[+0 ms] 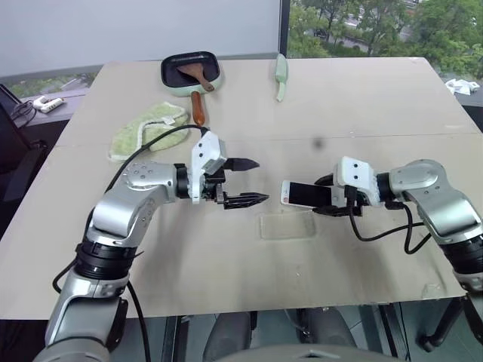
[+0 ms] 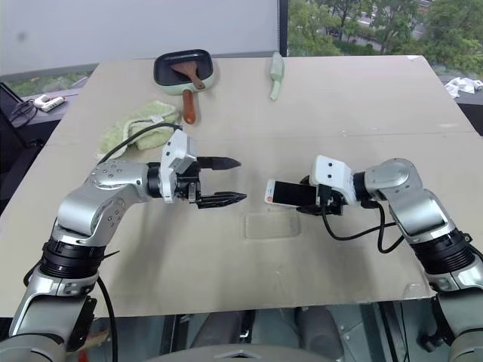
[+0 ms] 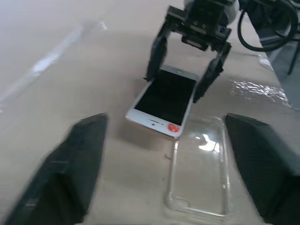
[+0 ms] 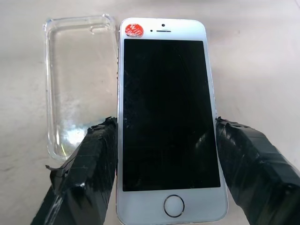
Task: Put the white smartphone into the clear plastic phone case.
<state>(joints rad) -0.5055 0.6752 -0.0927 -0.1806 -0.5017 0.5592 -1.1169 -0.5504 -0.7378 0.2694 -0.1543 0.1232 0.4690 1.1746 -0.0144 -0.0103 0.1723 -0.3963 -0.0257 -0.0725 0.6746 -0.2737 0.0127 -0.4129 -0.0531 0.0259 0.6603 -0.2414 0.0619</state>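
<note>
Looking from my left, I have the left hand [image 1: 243, 182] hovering above the surface [image 1: 226, 264], fingers spread with nothing between them, pointing across toward the phone. Just right of it and lower, the clear case [image 1: 287, 225] lies flat on the surface, open side up as far as I can tell, its long axis running side to side. Right again, the right hand [image 4: 164, 154] is clamped on the white smartphone [image 1: 306, 194] across its long edges near the home-button end, screen up, the free end reaching out toward the left hand. The phone hangs just beyond the case and above it, roughly parallel. I judge the right hand is nearer: it needs to draw toward me and lower.
</note>
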